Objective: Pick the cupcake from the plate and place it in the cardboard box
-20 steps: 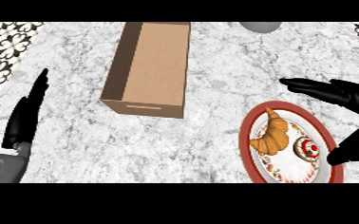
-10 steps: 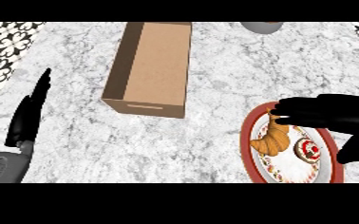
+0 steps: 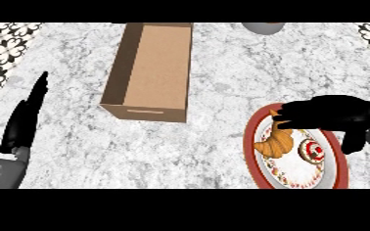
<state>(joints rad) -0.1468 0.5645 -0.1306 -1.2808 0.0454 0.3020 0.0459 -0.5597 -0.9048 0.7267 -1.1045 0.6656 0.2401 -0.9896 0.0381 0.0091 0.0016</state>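
Observation:
A red-rimmed plate (image 3: 259, 160) lies at the lower right of the counter. On it sit a golden croissant (image 3: 274, 144) and, to its right, a small cupcake (image 3: 313, 150) with white frosting and red bits. My right hand (image 3: 329, 113) hovers over the plate's upper part, fingers spread and pointing left, thumb hanging down at the right of the cupcake; it holds nothing. The open cardboard box (image 3: 153, 68) stands at the upper middle, empty. My left hand (image 3: 25, 117) rests open at the left edge, fingers up.
A grey round object (image 3: 262, 27) shows partly at the top edge, right of the box. A patterned black-and-white surface (image 3: 16, 44) borders the counter at the upper left. Bare marble lies between the box and the plate.
My right hand has moved down and left from beside the plate to over its upper part, covering the croissant's tip. The left hand, box and cupcake stayed put.

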